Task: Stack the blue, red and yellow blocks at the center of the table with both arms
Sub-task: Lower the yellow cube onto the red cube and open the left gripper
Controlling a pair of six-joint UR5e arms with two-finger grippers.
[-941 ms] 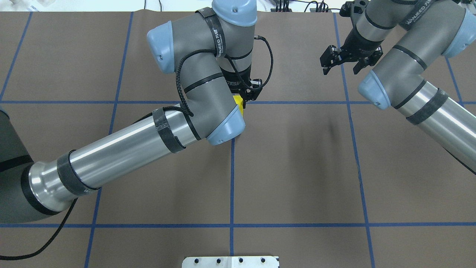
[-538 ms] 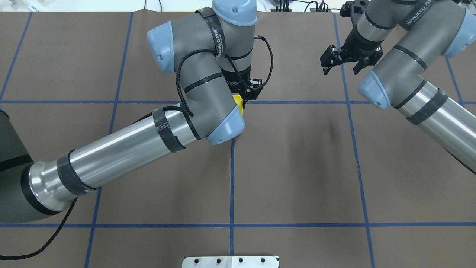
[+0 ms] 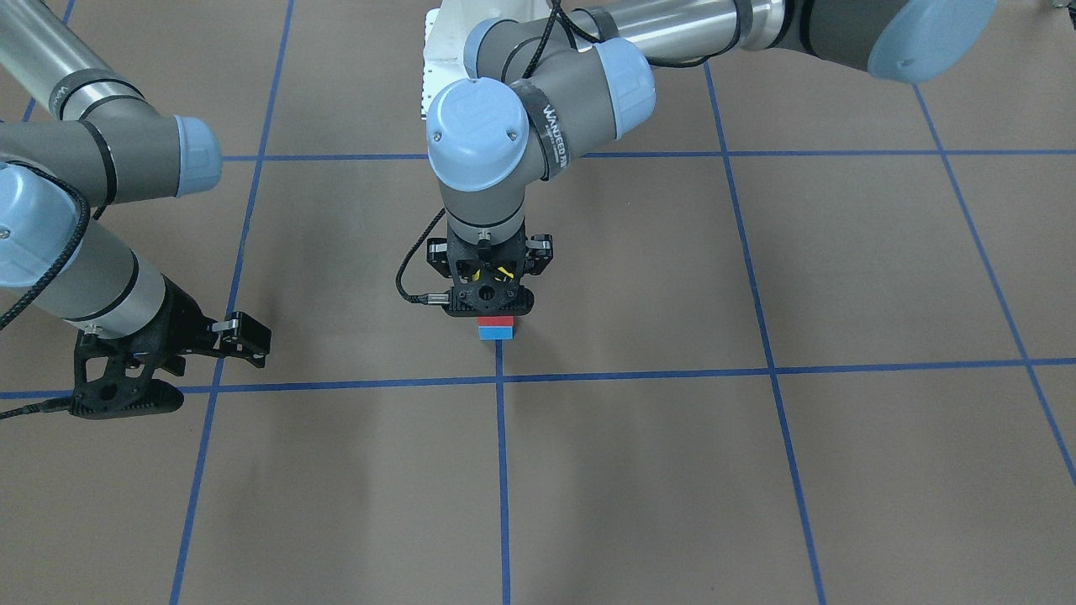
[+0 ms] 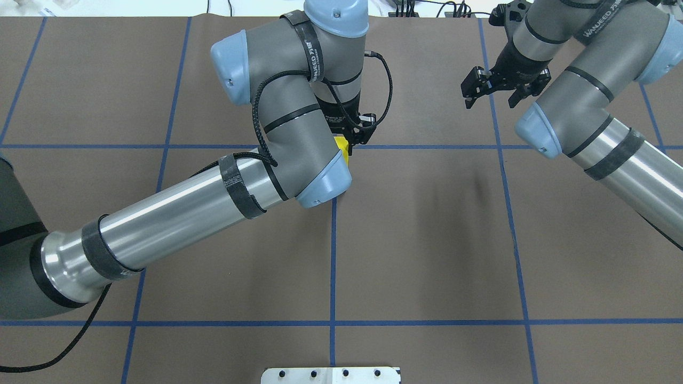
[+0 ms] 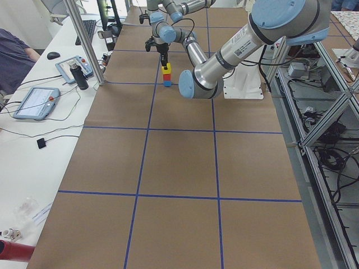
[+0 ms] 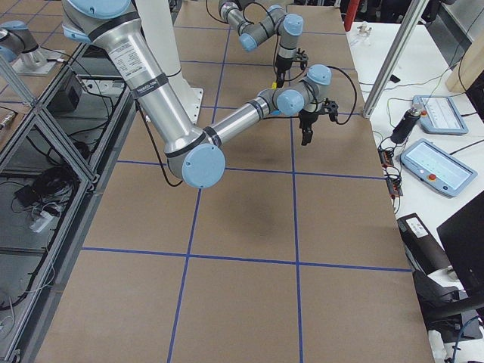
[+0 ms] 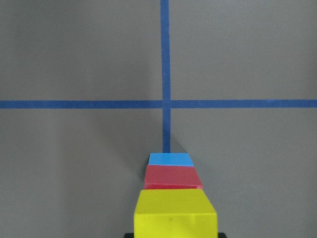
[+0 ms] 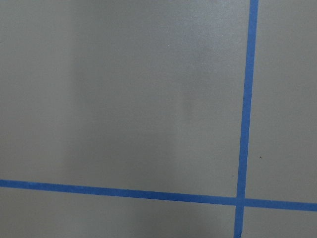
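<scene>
The blue, red and yellow blocks stand as one stack by the table's centre tape crossing. The blue block is at the bottom, the red block is on it, and the yellow block is on top. In the overhead view only the yellow block shows beside the left arm. My left gripper points straight down over the stack and is shut on the yellow block, which rests on the red block. My right gripper hovers open and empty at the far right, well away from the stack.
The white pedestal base sits at the table's near edge. My left arm's elbow is out at the far left, well away from the stack. A side desk with tablets and a seated person lies beyond the far edge.
The right gripper has not moved. The left arm and the stack have not moved.
</scene>
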